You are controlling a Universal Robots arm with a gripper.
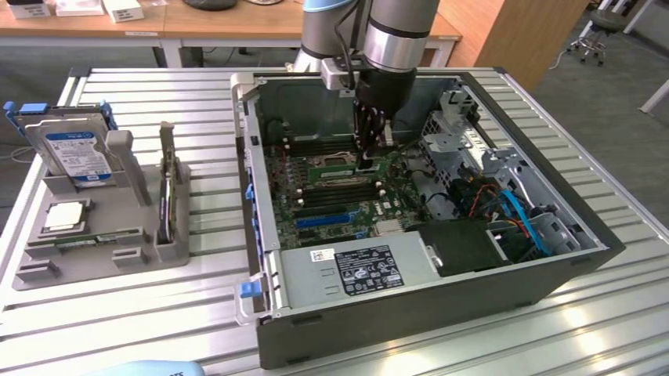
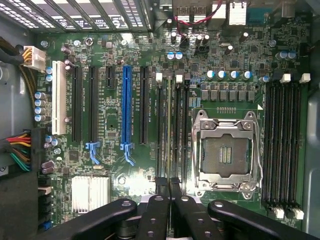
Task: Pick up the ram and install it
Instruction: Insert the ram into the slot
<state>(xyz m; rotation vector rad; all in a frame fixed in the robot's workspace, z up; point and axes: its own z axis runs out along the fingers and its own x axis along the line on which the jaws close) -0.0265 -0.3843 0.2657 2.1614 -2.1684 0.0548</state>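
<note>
Ram (image 2: 177,135) looks seated edge-up beside the empty processor socket (image 2: 225,155), its long axis running straight out from your end effector (image 2: 167,187), which is pinched together empty over one end.

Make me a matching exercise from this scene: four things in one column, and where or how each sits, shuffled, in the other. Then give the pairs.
Things
A. hard drive
B. processor chip
C. hand
D. long slot

Places or states
1. blue plastic, fixed on the motherboard
2. lying flat in the grey holder
3. standing upright in the grey holder
4. fingers shut, inside the case over the motherboard

Pairs: A-3, B-2, C-4, D-1
</note>
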